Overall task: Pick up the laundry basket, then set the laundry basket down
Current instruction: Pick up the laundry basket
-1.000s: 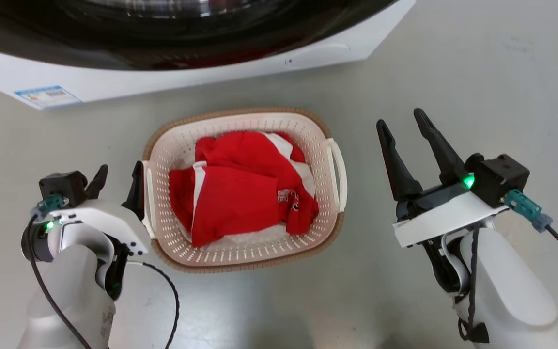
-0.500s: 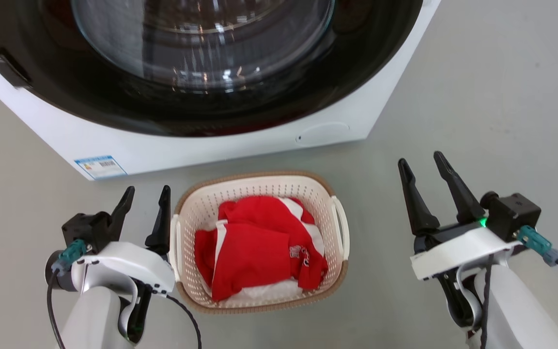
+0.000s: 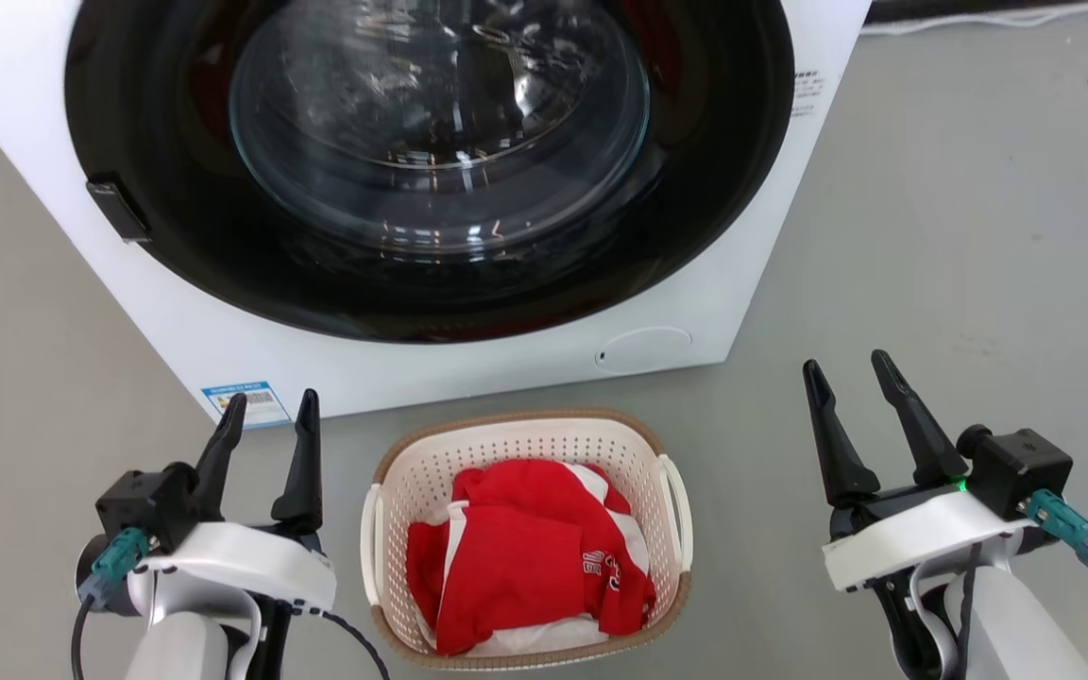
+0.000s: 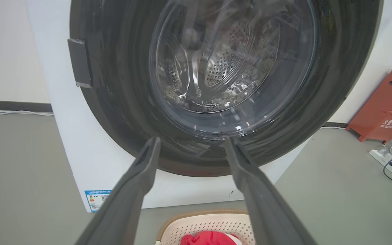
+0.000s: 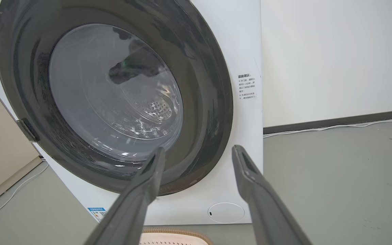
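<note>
The grey floor [image 3: 960, 236] runs under everything I can see, and on it stands the white washing machine [image 3: 431, 170], its round, dark-framed glass door facing me. The laundry basket [image 3: 506, 449] sits on the floor just in front of the machine, between my two arms and touching neither. Its tan rim and both white loop handles are free. A crumpled red and white garment [image 3: 525, 567] lies inside it. My left pincer [image 3: 275, 397] hangs just beside the basket's left side, fingers apart and pointing toward the machine, with nothing between them. My right pincer [image 3: 843, 361] hangs farther out on the basket's right, near it but clear of it, fingers likewise spread and empty. Both wrist cameras look along those parted fingers at the door, with the basket's rim at the bottom edge. A small blue label [image 3: 261, 399] sits at the machine's lower left corner.
</note>
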`<state>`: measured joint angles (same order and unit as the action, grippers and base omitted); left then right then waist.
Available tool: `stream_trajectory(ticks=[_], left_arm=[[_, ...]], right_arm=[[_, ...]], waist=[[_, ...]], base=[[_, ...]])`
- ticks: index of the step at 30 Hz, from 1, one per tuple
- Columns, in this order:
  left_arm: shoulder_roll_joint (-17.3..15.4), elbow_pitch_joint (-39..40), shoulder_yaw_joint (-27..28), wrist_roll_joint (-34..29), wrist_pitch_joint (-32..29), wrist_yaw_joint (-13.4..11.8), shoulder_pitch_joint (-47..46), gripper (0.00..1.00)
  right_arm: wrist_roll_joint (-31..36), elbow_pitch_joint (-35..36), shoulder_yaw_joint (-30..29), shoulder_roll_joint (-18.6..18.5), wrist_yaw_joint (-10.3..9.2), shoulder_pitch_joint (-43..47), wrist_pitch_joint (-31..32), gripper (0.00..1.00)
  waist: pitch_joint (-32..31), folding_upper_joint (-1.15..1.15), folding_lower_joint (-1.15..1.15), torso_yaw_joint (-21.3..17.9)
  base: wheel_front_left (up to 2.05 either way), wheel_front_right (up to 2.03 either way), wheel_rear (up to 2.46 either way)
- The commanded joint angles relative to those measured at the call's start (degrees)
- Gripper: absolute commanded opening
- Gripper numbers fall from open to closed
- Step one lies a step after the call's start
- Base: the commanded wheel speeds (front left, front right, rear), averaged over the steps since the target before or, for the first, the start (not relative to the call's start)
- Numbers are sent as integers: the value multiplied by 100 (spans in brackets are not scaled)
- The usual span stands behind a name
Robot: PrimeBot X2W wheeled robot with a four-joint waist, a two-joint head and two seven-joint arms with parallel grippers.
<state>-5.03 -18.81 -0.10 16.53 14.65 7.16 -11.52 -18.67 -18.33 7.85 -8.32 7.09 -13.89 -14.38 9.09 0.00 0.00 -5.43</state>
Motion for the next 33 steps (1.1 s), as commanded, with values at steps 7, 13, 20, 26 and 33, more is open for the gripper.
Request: stream_trajectory(ticks=[7, 13, 20, 26, 33], left_arm=[[102, 604, 336, -104, 35, 8, 225, 100], [181, 844, 441, -186, 35, -80, 382, 100], [205, 923, 446, -253, 35, -96, 379, 100], [212, 919, 428, -240, 35, -103, 364, 100], [214, 875, 360, -170, 35, -144, 345, 100]], right_arm=[[99, 335, -26, -38, 40, 154, -62, 100], [175, 491, -221, -11, 40, 267, -62, 100], [204, 486, -269, -17, 40, 266, -62, 100], [220, 474, -308, -15, 40, 295, -62, 100], [224, 470, -290, -16, 40, 300, -62, 100]], waist=[[-198, 0, 0, 64], [-224, 0, 0, 91], [-174, 0, 0, 105], [-144, 0, 0, 124], [-120, 0, 0, 107]], base=[[0, 0, 0], [0, 0, 0], [0, 0, 0], [0, 0, 0], [0, 0, 0]])
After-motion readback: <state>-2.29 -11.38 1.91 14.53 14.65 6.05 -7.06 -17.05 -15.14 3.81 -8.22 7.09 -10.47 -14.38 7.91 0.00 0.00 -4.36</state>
